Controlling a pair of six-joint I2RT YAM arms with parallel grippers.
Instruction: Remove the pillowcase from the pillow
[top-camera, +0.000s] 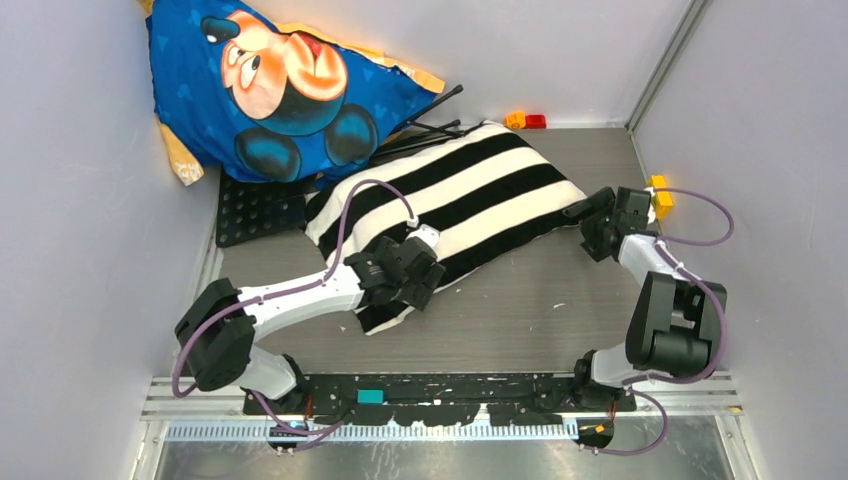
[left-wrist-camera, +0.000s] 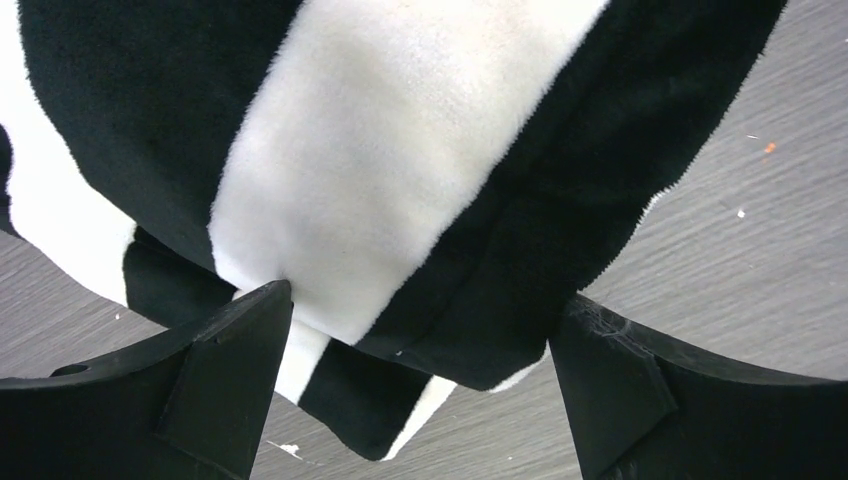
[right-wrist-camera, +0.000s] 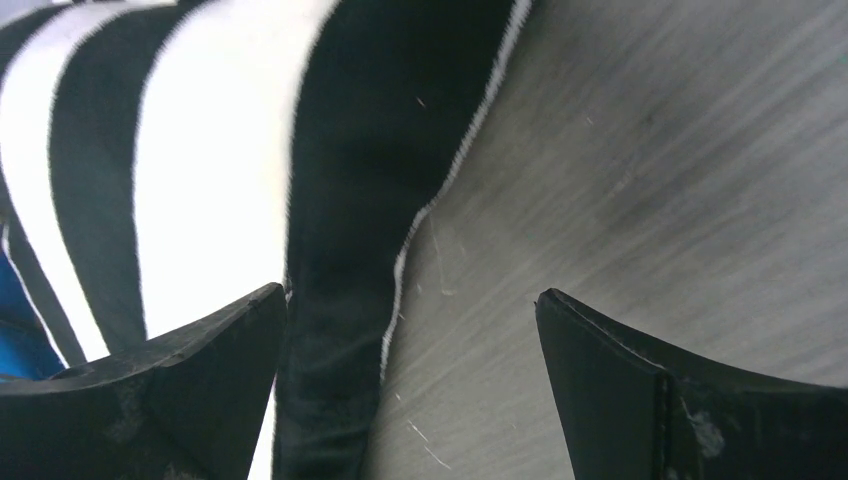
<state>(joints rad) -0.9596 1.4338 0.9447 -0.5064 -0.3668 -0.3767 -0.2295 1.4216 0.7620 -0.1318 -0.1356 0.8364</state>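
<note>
My left tool (left-wrist-camera: 420, 295) stands apart over the lower-left corner of the pillowcase (top-camera: 455, 195); my right tool (right-wrist-camera: 410, 290), also apart, hangs at its right edge.

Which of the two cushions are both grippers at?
The striped pillowcase: left gripper at its near corner, right gripper at its right end. The blue Mickey cushion leans in the far corner.

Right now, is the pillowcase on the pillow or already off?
On, it seems. The pillowcase lies plump and filled on the table, and no bare pillow shows outside it.
</note>
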